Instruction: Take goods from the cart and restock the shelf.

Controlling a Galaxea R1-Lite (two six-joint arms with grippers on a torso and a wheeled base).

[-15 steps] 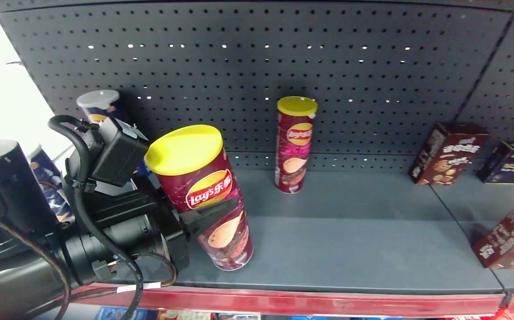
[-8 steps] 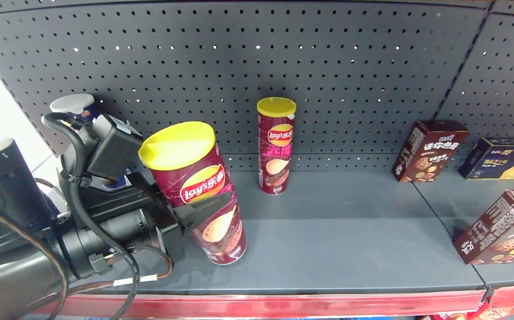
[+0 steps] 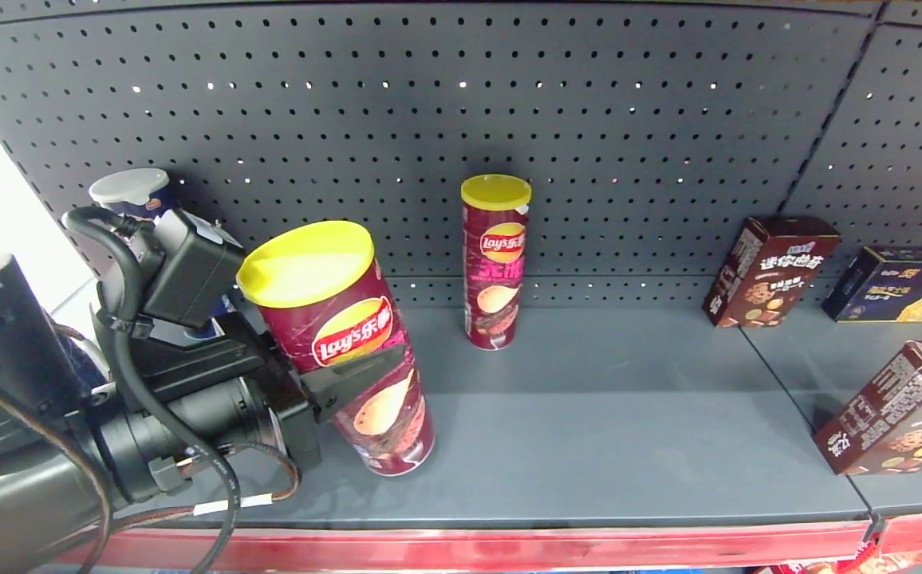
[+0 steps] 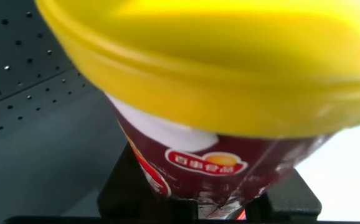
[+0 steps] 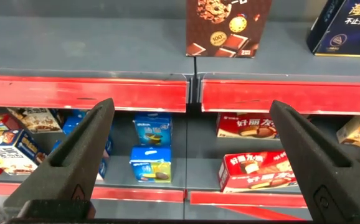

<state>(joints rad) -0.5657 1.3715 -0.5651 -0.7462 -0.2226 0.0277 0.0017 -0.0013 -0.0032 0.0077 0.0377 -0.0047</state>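
The dark grey pegboard panel (image 3: 461, 119) took the whole back of the head view. Below it was the grey shelf board (image 3: 604, 430), with a red strip (image 3: 509, 546) along its front edge.

The left gripper (image 3: 353, 363) was at the left part of the shelf, near the front. Its fingers were closed on the middle of a dark red chip can (image 3: 333, 335) with a yellow lid. One black finger (image 3: 369, 368) lay across the front of the can. The can was tilted, with the lid leaning to the left. Its base was right at the board, but I could not tell if it touched. In the left wrist view the yellow lid of this can (image 4: 217, 93) was very close to the camera.

The right gripper (image 5: 192, 104) was in front of the red price rails (image 5: 136, 93), and its two fingers (image 5: 74, 162) were wide apart and held nothing.

At the right, a brown cookie box (image 3: 900, 406) stood upright near the front. Another brown cookie box (image 3: 768, 271) and a dark blue box (image 3: 896, 283) stood at the back.

A second chip can (image 3: 495, 263) of the same kind stood upright at the pegboard, well apart from the held one. A can with a grey lid (image 3: 128, 191) stood behind the left arm.
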